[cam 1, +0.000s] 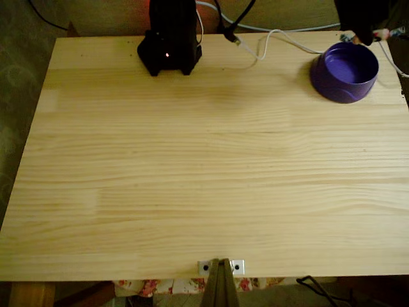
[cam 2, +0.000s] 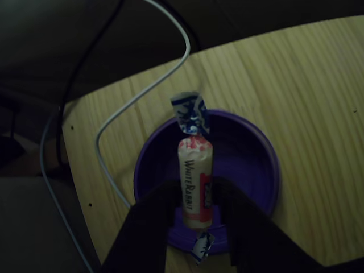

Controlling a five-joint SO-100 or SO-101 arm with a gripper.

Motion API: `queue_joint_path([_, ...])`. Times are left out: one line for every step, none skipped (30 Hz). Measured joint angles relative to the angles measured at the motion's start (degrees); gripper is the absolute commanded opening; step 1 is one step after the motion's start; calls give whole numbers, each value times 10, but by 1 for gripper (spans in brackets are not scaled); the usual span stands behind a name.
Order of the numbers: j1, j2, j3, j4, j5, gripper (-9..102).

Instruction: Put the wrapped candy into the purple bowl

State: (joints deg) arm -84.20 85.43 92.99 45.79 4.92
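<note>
In the other view the wrapped candy, white with red marks and twisted blue-and-white ends, stands nearly upright between my two dark fingers. My gripper is shut on its lower half. Directly beneath it lies the purple bowl, and the candy hangs over the bowl's inside. In the fixed view the bowl sits at the table's far right corner, with my gripper a dark shape just above its far rim.
The arm's black base stands at the table's far edge, left of centre. White and dark cables run behind the bowl and trail off the table edge. A metal bracket sits at the front edge of the pale wooden table.
</note>
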Motion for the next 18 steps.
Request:
queue_joint_path([0,-5,-5,3,3,1])
queue_joint_path([0,-9,-12,6,5,3])
queue_joint_path([0,-12,-18,9,5,5])
queue_joint_path([0,-15,-22,11,5,7])
queue_joint_path([0,-16,-25,15,5,8])
queue_joint_path([0,-17,-27,18,5,10])
queue_joint_path([0,-17,-28,18,4,11])
queue_joint_path([0,-17,-28,20,4,13])
queue_joint_path([0,-17,-28,22,3,14])
queue_joint_path([0,-17,-28,24,0,15])
queue_joint_path([0,-17,-28,24,-4,16])
queue_joint_path([0,-17,-28,24,-5,17])
queue_joint_path([0,-17,-28,24,-6,18])
queue_joint_path([0,-17,-28,24,-8,18])
queue_joint_path([0,-17,-28,24,-7,18])
queue_joint_path([0,-17,-28,24,-8,19])
queue_joint_path([0,-17,-28,24,-8,19])
queue_joint_path([0,-17,-28,24,-8,19])
